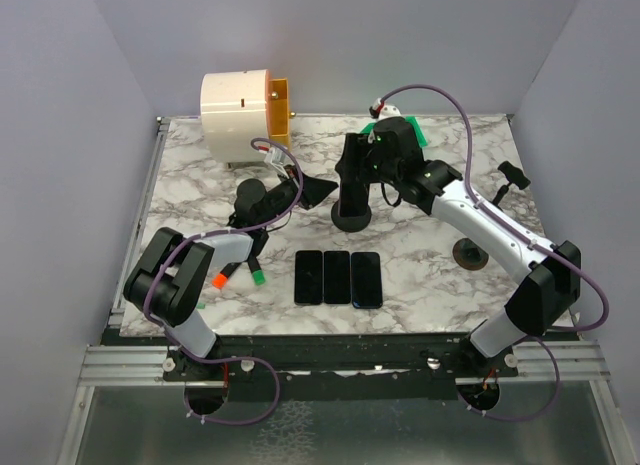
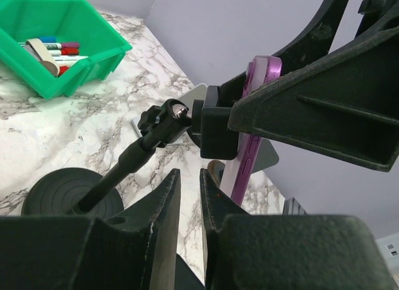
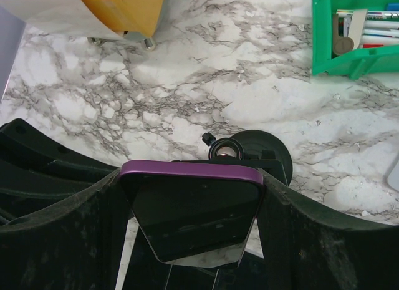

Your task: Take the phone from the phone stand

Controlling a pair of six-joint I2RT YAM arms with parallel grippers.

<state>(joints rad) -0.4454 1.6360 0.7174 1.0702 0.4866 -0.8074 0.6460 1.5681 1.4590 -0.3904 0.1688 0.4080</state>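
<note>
I'm clamping right gripper (image 3: pixel 190 187) across purple phone (image 3: pixel 187 221) edges. Phone seemingly sitting in phone stand (image 1: pixel 351 217) cradle. Left gripper (image 2: pixel 190 199) nearly closed, empty, at stand's 9 o'clock. Lift-out remaining.

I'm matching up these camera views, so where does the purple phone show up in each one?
Top external: partly visible, dark slab below the right gripper.
Left wrist: purple phone, edge-on, right of centre.
Right wrist: bottom centre, dark face toward camera.
Shared landmark: phone stand's round black base, seen in all three.
</note>
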